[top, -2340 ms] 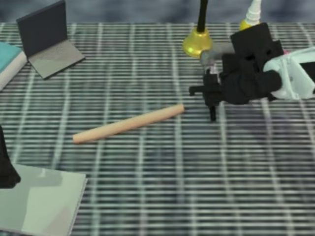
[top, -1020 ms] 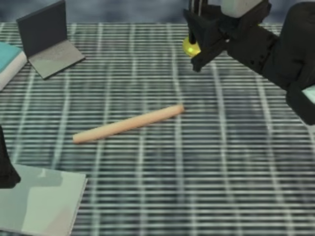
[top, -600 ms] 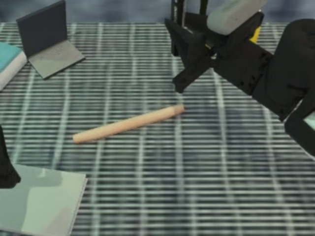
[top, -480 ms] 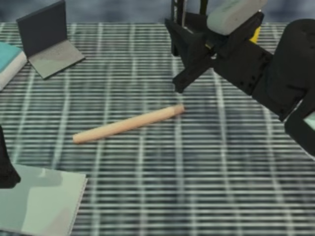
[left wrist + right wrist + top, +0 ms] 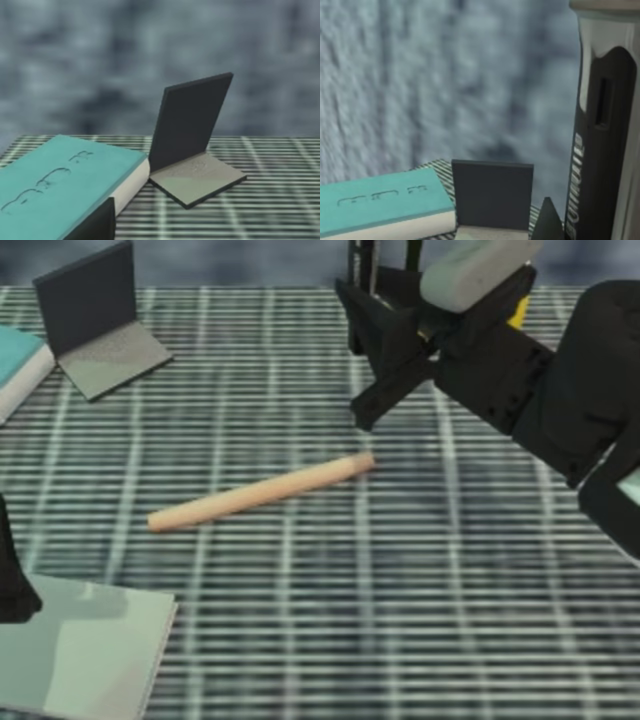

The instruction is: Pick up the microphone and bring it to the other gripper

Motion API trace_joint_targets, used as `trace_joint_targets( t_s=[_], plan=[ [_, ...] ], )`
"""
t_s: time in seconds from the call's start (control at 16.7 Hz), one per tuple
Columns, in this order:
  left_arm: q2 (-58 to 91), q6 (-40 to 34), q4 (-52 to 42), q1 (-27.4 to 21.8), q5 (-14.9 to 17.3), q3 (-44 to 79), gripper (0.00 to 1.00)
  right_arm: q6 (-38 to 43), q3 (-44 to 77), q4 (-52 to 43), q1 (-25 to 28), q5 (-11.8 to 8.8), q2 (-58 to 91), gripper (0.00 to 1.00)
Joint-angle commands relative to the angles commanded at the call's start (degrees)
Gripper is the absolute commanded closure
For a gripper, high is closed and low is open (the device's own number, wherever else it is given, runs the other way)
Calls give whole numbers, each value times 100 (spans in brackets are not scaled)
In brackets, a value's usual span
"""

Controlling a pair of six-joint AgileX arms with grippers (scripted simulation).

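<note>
Top view: right gripper (image 5: 385,360), raised at the far right of the tabletop (image 5: 420,600), pinches the microphone (image 5: 478,273), grey head outward; left gripper (image 5: 15,590) sits well apart at near left, finger state not discernible. Left wrist view: book (image 5: 55,185), laptop (image 5: 192,145); no microphone. Right wrist view: microphone handle close, roughly upright in frame.

Even, soft light; faint shadows; backdrop blurred in every view.
</note>
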Motion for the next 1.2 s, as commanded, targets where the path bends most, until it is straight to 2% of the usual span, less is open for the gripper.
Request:
trace_joint_targets(
  t_s=[0.12,0.3,0.48,0.9,1.08,1.2],
  plan=[
    [189,1,111,-66,181,153,0,0,0,0,0,0,0,100],
    [930,6,479,-253,767,666,0,0,0,0,0,0,0,100],
    [2141,16,1001,-484,1583,1396,0,0,0,0,0,0,0,100],
    [5536,39,2401,-1087,3739,3355,0,0,0,0,0,0,0,100],
    [6703,30,2871,-1301,4476,4011,0,0,0,0,0,0,0,100],
    [7224,20,3090,-1404,4819,4316,0,0,0,0,0,0,0,100]
  ],
)
